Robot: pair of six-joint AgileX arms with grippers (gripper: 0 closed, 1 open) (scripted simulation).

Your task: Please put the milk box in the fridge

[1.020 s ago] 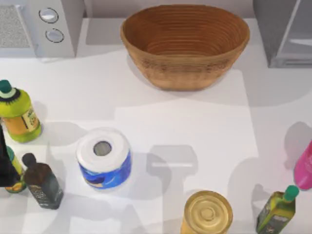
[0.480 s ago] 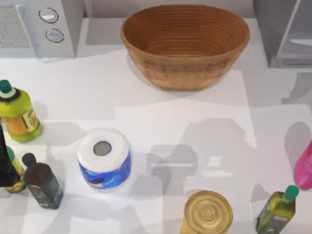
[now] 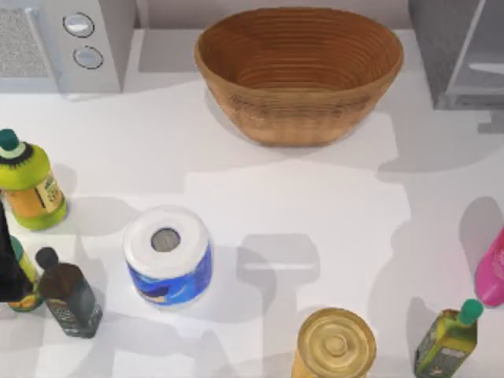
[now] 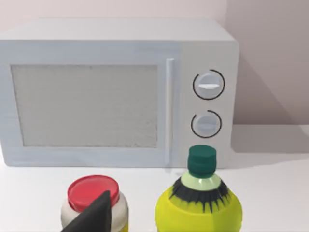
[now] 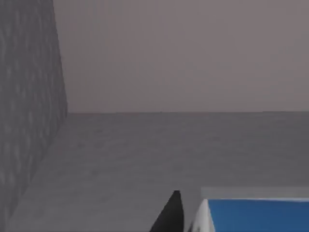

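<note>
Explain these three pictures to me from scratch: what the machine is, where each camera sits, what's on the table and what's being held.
This is a rendered simulation of two AgileX robot arms with two-finger grippers working at a white table.

The top view looks down at a steep slant. It shows a wicker basket, a light-grey microwave at the back left, the dark-grey fridge at the back right, a blue-and-white paper roll, a gold-lidded jar, a pink container and several bottles.

The left wrist view comes from a camera on the left arm. It faces the microwave, with a yellow-green bottle and a red-lidded jar in front, and a dark fingertip of the left gripper at the edge.

The right wrist view looks into a grey space, seemingly the fridge interior. Beside a dark fingertip is the blue top of the milk box, apparently carried there.
</note>
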